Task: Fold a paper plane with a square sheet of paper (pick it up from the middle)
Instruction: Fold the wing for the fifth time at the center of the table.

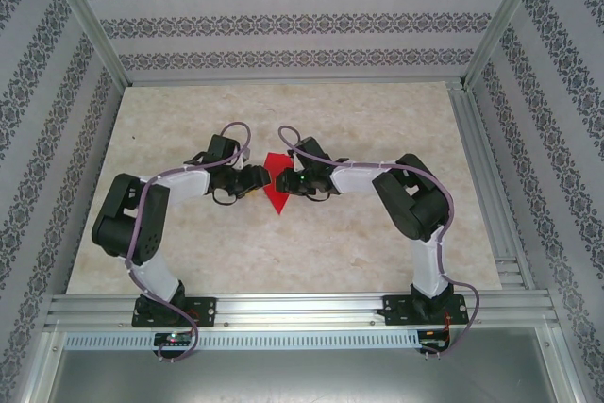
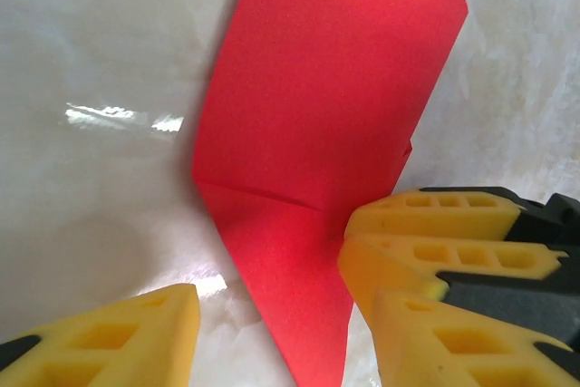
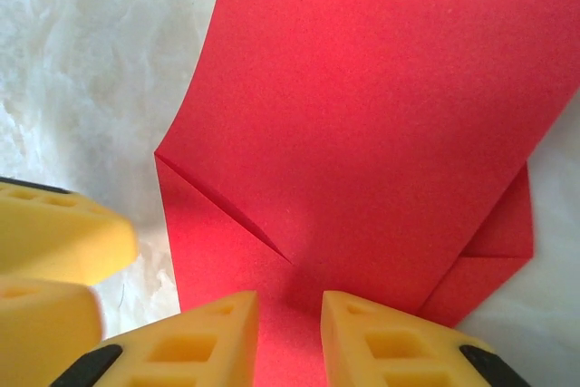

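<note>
Yellow foam on both pairs of fingers. Left gripper [image 2: 285,310] spread wide, one pad each side of the narrow lower tip of the sheet of paper [image 2: 317,88], not closed on it. Right gripper [image 3: 290,305] drawn nearly together, thin strip of red in the gap; pinching or merely pressing down, cannot tell. Sheet bright red, partly folded: diagonal crease running to the left edge, second layer showing beneath at right, large upper panel with a bowed left edge. From above, grippers meeting tip to tip at mid-table, red wedge between them, point toward the arm bases. Pale marbled table [image 1: 189,252] beneath; patterned walls [image 1: 283,21] around.
</note>
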Controlling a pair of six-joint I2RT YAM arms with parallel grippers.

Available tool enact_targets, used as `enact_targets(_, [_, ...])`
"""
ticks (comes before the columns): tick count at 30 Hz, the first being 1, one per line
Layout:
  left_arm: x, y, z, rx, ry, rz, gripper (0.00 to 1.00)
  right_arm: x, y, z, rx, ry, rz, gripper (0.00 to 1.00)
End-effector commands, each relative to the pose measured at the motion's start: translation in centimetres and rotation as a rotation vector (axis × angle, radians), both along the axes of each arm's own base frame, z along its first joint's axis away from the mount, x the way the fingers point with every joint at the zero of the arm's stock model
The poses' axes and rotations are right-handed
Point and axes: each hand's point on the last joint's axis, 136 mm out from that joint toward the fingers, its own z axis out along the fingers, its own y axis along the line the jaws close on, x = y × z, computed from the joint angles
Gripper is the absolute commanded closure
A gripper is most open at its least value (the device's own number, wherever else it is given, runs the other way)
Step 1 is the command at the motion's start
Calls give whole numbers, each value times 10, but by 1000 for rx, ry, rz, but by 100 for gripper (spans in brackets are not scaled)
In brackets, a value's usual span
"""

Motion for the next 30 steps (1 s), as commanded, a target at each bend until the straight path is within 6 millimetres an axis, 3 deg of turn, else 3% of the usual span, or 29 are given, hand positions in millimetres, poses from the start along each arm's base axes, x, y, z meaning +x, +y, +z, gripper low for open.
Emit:
enact_targets(1, [13, -13, 8, -43, -38, -13, 49, -6, -9, -6, 4, 21, 4, 74])
enact_targets(11, [22, -16, 0, -43, -27, 9, 57, -6, -14, -8, 26, 27, 8, 75])
enact_targets(18, [27, -16, -5, -44, -36, 14, 75, -3, -17, -4, 52, -6, 39, 75])
enact_targets(24, [28, -18, -3, -66, -60, 18, 92, 3, -20, 13, 56, -89, 77, 72])
enact_targets(30, [19, -10, 13, 10, -100, 61, 95, 12, -41, 46, -4, -245, 28, 58])
